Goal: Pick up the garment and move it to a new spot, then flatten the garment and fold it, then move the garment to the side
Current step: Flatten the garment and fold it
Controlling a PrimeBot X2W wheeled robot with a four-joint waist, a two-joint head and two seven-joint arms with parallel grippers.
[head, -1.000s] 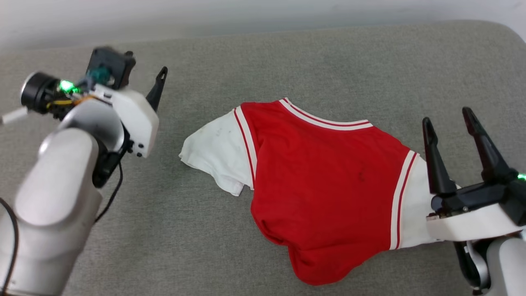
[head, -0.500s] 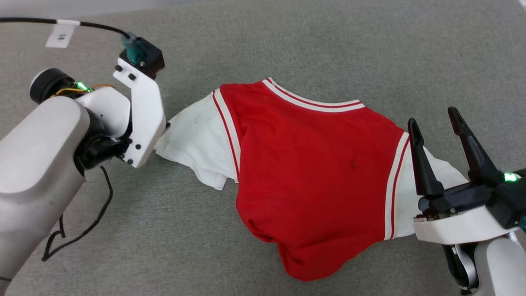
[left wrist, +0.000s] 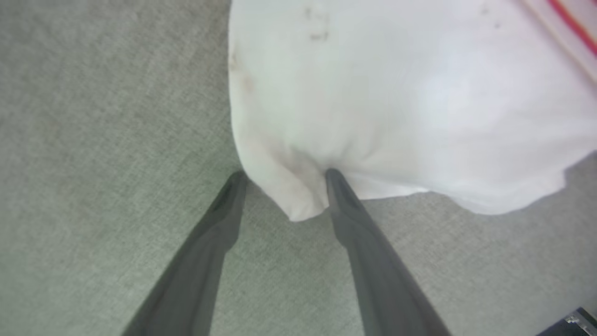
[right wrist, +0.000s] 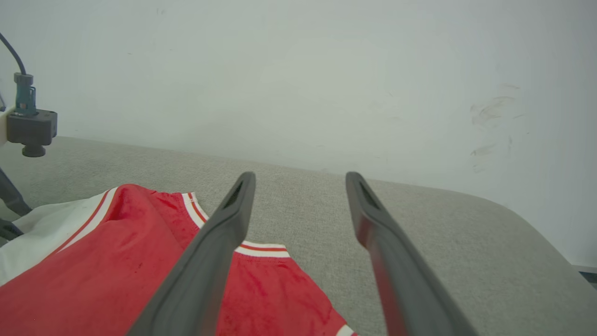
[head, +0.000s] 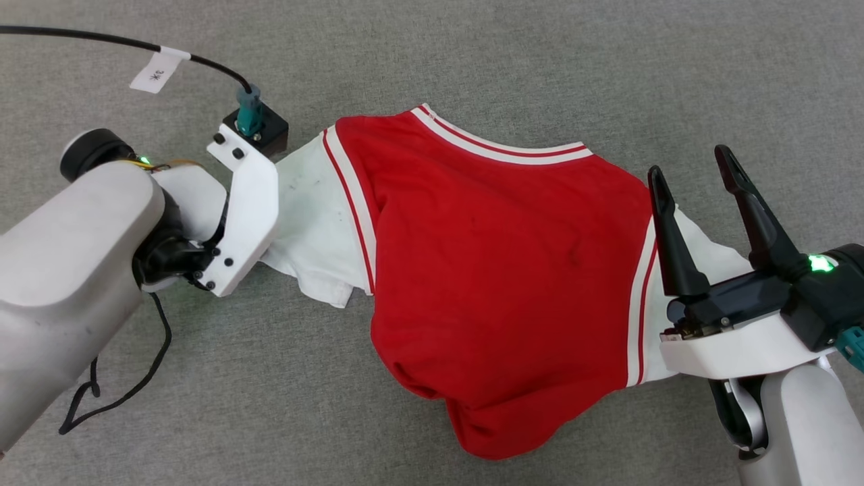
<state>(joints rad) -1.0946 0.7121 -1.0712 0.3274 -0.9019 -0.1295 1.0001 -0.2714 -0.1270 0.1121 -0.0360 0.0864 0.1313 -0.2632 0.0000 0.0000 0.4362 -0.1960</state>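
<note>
Left wrist view: L hand (left wrist: 285, 174) spread astride garment (left wrist: 396, 102) sleeve; R hand (head: 688, 162) spread, empty.

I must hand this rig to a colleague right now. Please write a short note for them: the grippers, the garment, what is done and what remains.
Left gripper: open, fingers either side of a white sleeve corner, not closed on it.
Right gripper: open, holding nothing, raised beside the other sleeve.
Garment: lies rumpled on the grey surface, plain red side up, hem bunched.
Done: no grasp and no fold yet.
Left: grasp, move, flatten, fold, set aside.
</note>
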